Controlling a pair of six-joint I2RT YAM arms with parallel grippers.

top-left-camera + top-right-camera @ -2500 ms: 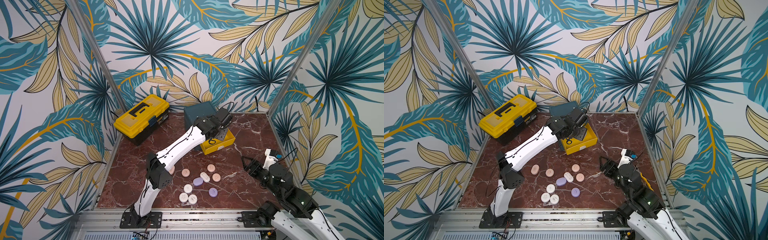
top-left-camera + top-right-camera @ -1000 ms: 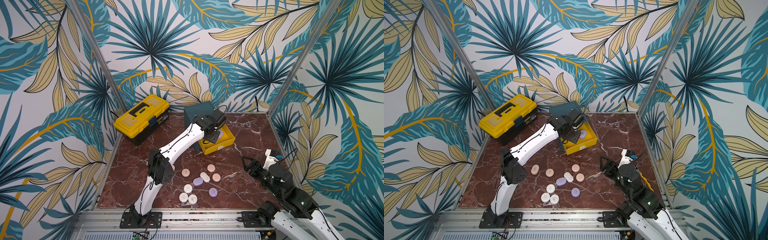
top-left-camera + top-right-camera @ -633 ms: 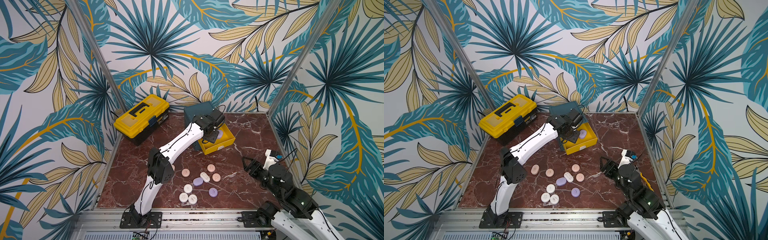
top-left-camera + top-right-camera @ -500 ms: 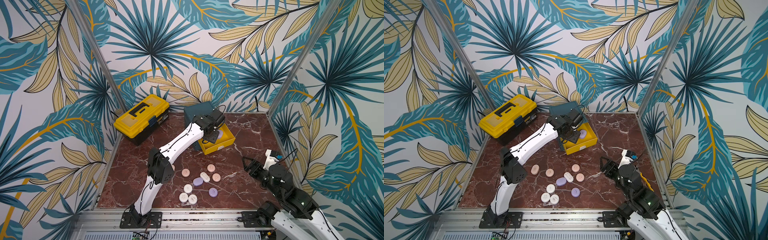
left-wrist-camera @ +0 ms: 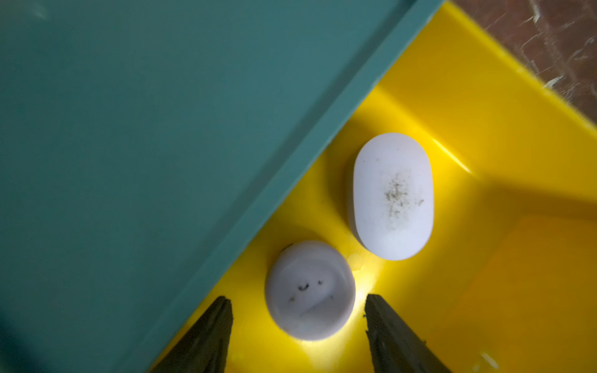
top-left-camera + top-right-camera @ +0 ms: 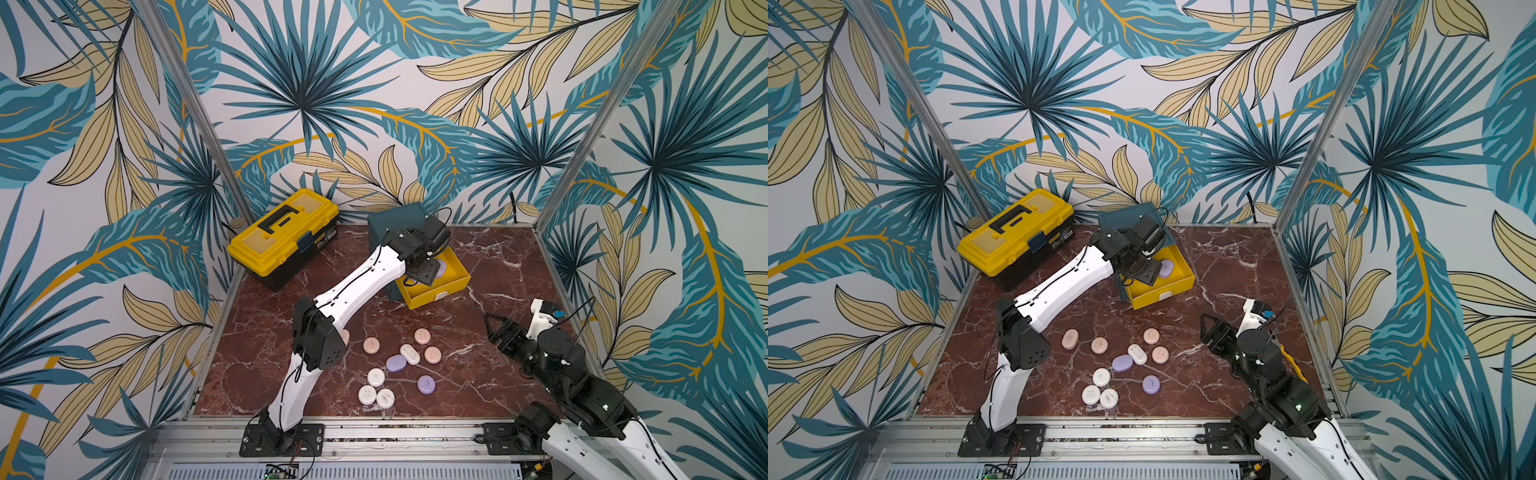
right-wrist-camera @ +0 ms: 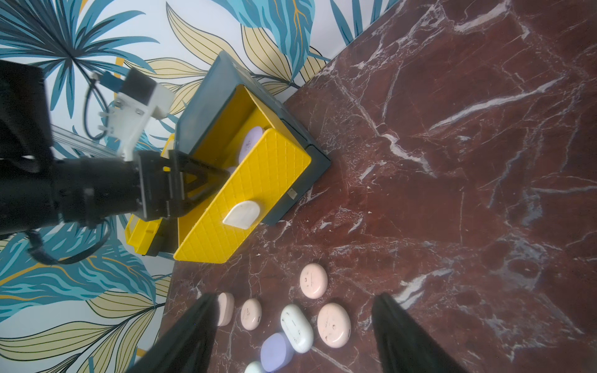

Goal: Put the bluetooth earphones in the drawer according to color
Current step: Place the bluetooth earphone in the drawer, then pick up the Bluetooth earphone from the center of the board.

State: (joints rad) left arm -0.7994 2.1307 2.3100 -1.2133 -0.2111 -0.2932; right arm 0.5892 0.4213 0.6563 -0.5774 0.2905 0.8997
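Lilac case in yellow drawer | left tool spread astride it, no contact | right tool spread, empty

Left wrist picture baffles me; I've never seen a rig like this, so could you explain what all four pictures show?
Two robot arms, left and right, stand at a marble table. The two wide pictures come from one camera head overhead; each close picture comes from a camera on an arm's wrist. In the left wrist view, the left tool hangs open over the pulled-out yellow drawer of a teal chest, jaws either side of a lilac earphone case, not gripping it; a second lilac case lies beside it. The right tool is open and empty. Pink, white and lilac cases lie loose on the table; a yellow toolbox sits at the back.
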